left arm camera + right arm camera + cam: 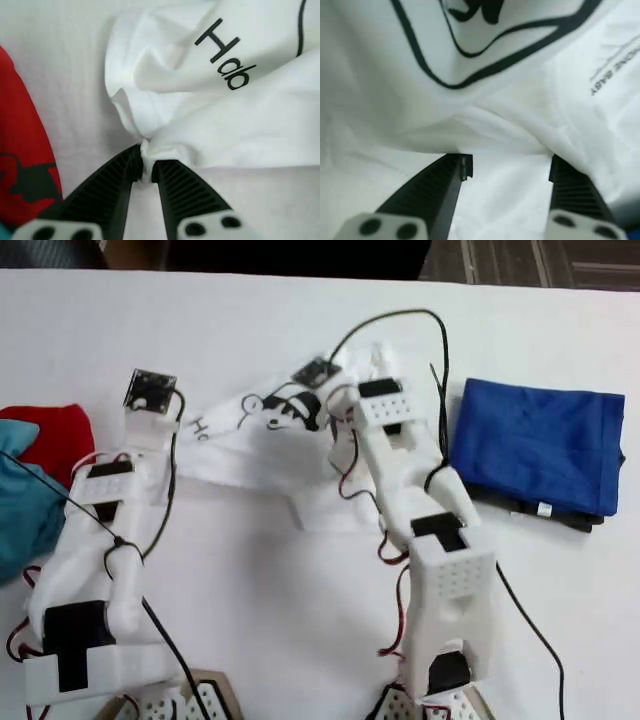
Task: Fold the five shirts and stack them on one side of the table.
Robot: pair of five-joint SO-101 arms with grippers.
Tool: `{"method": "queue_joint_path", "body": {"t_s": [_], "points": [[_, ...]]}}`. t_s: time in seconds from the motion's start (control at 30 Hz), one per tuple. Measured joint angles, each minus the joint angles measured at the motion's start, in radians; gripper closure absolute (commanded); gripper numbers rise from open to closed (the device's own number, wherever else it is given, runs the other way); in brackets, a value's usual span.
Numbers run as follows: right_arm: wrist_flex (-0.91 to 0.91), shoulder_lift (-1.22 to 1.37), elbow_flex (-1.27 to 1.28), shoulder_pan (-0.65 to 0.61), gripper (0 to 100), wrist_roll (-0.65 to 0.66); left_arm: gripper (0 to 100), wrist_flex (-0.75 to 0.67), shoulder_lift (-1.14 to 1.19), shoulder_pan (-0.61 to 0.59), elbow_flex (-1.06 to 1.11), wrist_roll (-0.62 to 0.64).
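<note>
looking down over the table (280,590), you find the white shirt (250,440) lying partly bunched between the two arms; every place below is given from this shirt. the left gripper (145,167) is clenched on a pinched fold at the shirt's left edge, near the black lettering. the right gripper (507,170) sits over the shirt's printed front with its jaws released and spread; white cloth lies between them, and you cannot tell whether they touch it. to the shirt's right, apart from it, a folded blue shirt (540,445) lies on top of a dark shirt (580,521). to the shirt's left, a red shirt (45,435) and a teal shirt (25,515) lie touching each other at the table's edge.
</note>
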Motion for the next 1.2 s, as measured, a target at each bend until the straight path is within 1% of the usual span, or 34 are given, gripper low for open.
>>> {"method": "queue_joint_path", "body": {"t_s": [0.13,0.23,0.4,0.57,0.67,0.77,0.87,1.0,1.1,1.2], "points": [[0.173,0.006,-0.157,0.0,74.0,-0.009,97,-0.002,0.0,0.0,0.0,0.0],[0.301,0.006,-0.206,0.003,74.0,-0.009,97,-0.002,0.0,0.0,0.0,0.0],[0.341,-0.021,-0.17,0.017,74.1,-0.017,97,-0.005,0.0,0.0,0.0,0.0],[0.342,-0.203,0.026,0.014,74.1,-0.02,97,-0.005,0.0,0.0,0.0,0.0],[0.276,-0.295,0.204,0.02,74.1,-0.025,97,-0.005,0.0,0.0,0.0,0.0],[0.15,-0.339,0.379,0.021,74.1,-0.069,97,-0.005,0.0,0.0,0.0,0.0],[0.028,-0.344,0.496,0.02,74.1,-0.123,97,-0.005,0.0,0.0,0.0,0.0],[-0.072,-0.344,0.535,0.029,74.1,-0.206,97,-0.005,0.0,0.0,0.0,0.0],[-0.095,-0.325,0.537,0.041,74.1,-0.275,97,-0.005,0.0,0.0,0.0,0.0],[-0.1,-0.292,0.537,0.04,74.1,-0.316,97,-0.005,0.0,0.0,0.0,0.0]]}}
